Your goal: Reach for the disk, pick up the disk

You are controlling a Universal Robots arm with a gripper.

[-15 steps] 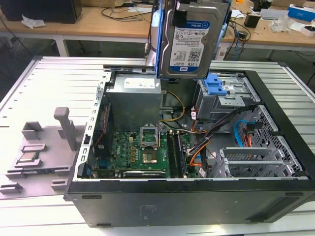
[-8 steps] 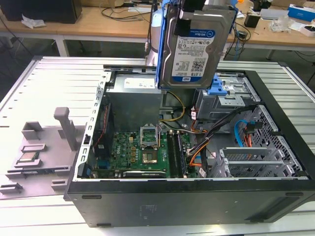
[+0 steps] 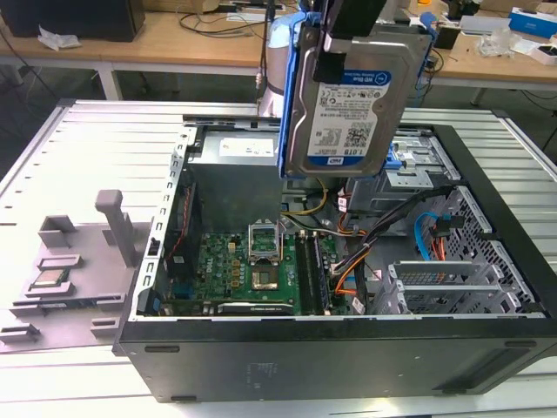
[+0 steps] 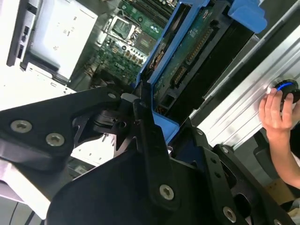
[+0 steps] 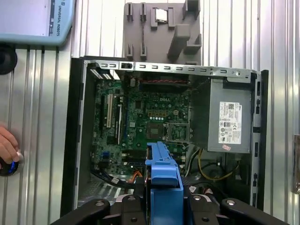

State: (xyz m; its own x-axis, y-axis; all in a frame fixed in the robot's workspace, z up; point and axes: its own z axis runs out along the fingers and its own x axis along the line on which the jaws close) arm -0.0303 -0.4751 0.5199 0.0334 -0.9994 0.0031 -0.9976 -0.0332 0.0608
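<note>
Between my fingers (image 4: pixel 145 131) hangs the disk (image 3: pixel 348 96), a flat rectangular silver metal hard drive with a blue-and-white barcoded label and a blue plastic bracket (image 5: pixel 163 180) along its edges. My gripper (image 5: pixel 161 206) is clamped on the bracket's upper end, so the drive dangles label-face outward in the exterior view, lifted clear above the open black desktop computer case (image 3: pixel 348 357) lying on its side. I judge the pick-up done: nothing touches the drive except me.

Below my fingertips sits the green motherboard (image 5: pixel 140 122) with its open square processor socket (image 3: pixel 264 244), and beside it the grey metal power supply box (image 5: pixel 227 122). The silver perforated drive cage (image 3: pixel 444 287), with orange and blue cables (image 3: pixel 426 235) running toward it, lies under and just to one side of the hanging drive (probably the bay it came from, though I cannot confirm that). Holding the drive by its bracket keeps my pads off the circuit board, whose connector row faces the second wrist view (image 4: pixel 187 61).

Well away from my fingers, outside the case on the ribbed silver metal table (image 3: pixel 87 139), rests a grey plastic fixture (image 3: pixel 74 261) carrying a small square silver chip (image 3: pixel 50 279). A person's hand (image 4: pixel 276 110) rests on a round blue-lit button (image 5: pixel 8 166) at the table's edge, apart from my load.
</note>
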